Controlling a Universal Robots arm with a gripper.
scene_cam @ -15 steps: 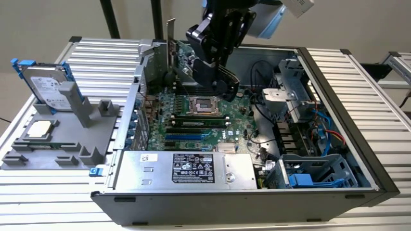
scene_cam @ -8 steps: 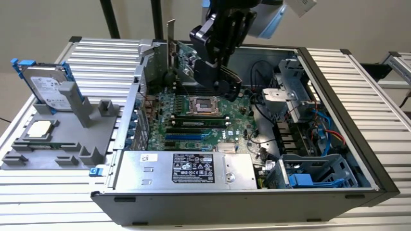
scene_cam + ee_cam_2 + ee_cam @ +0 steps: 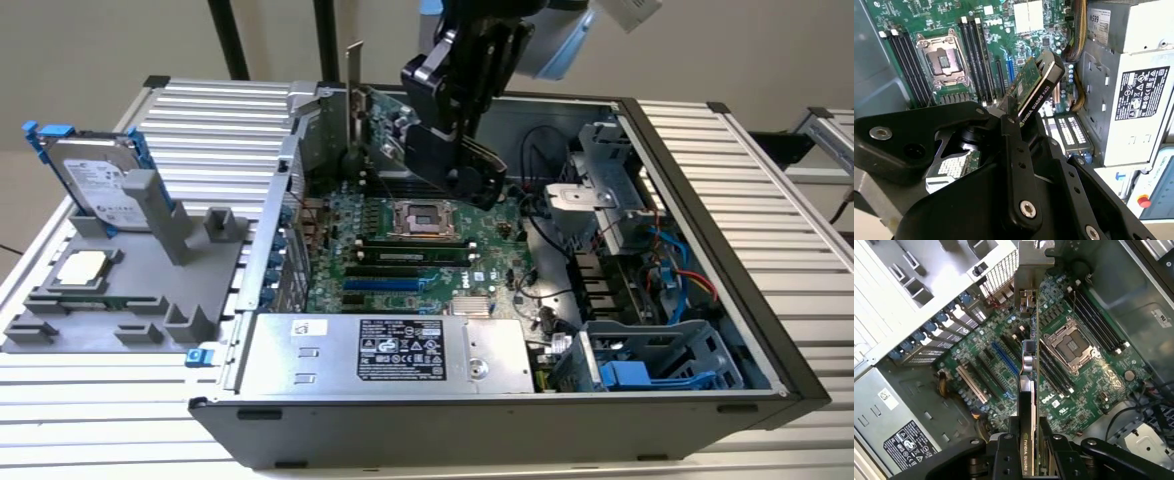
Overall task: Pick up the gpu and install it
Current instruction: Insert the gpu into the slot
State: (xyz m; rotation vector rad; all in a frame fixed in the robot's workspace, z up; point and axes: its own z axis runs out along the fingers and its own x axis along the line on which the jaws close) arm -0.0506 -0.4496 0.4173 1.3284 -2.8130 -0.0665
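Green-boarded gpu (image 3: 387, 122) is clamped edge-on between the gripper's (image 3: 1028, 447) black fingers (image 3: 1005, 456), held over the motherboard (image 3: 400, 255) inside the open case (image 3: 467, 440), its gripped portion hidden behind the gripper in the exterior view.

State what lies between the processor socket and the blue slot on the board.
Long black memory slots, then a shorter black slot, lie between the socket and the blue slot, in the second wrist view.
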